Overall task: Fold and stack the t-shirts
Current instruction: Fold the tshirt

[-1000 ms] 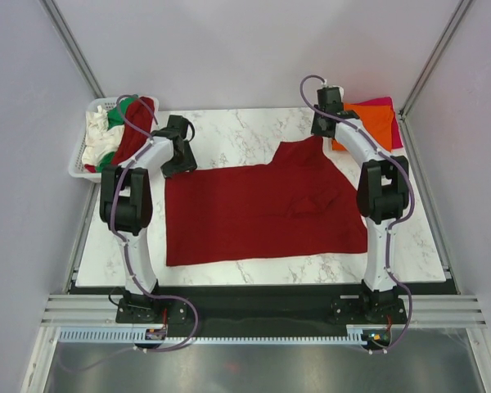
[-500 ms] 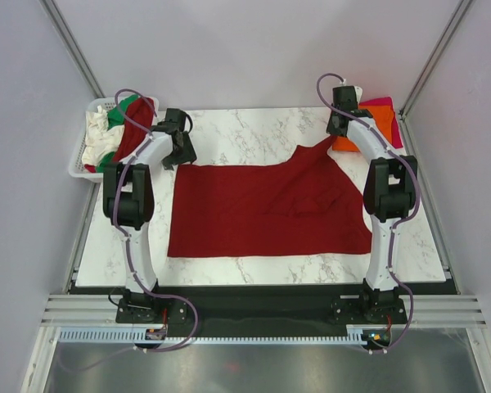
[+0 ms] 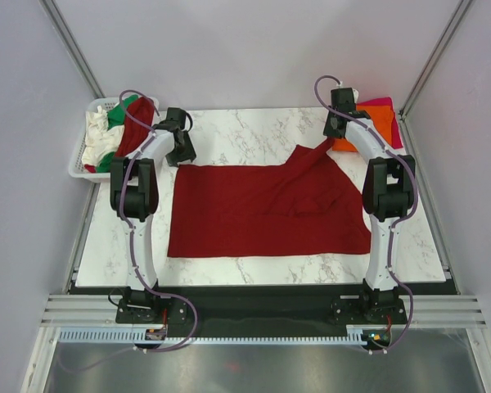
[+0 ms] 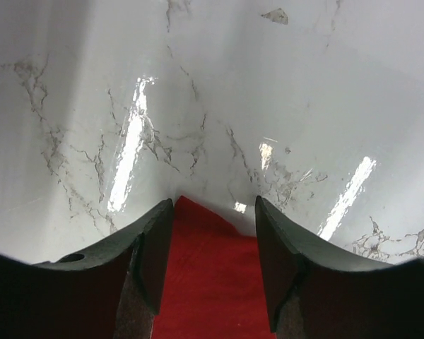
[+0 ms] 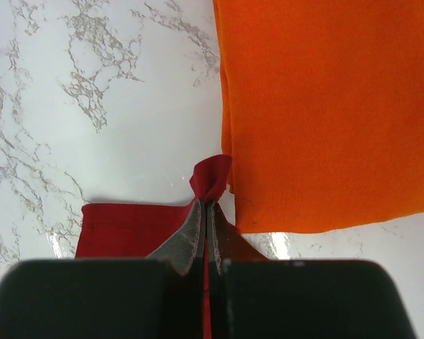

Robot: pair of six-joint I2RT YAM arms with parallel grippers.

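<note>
A: Right tool [image 3: 337,124] status?
B: Clenched. It is pinching a fold of the red t-shirt [image 3: 262,209] at its far right corner. In the wrist view a small tuft is poking out past the fingertips [image 5: 192,229].
A: Is it touching the orange t-shirt [image 3: 376,123]?
B: The tuft is sitting right at the orange edge. I can't tell if there's contact. The pinched corner is rising off the worktop [image 3: 245,131], with creases running towards it.
A: Left tool [image 3: 180,149]?
B: Released. The jaws are standing apart over the far left corner of the red t-shirt, and that corner is lying between them on the marble. The fingers [image 4: 152,247] are blocking the view, so I can't tell if they are touching the cloth.
A: The rest of that shirt?
B: It is lying flat mid-worktop between the arms. The right arm is hiding part of its right edge.
A: The others?
B: The pink t-shirt [image 3: 383,102] is peeking out from under the orange one and is mostly hidden. The basket [image 3: 75,168] is sitting off the far left corner of the worktop. It is holding the white t-shirt [image 3: 94,135], the green t-shirt [image 3: 121,108] and the other red t-shirt [image 3: 135,131] in a heap. The left arm's cable is crossing them, so their shapes are hard to make out.
</note>
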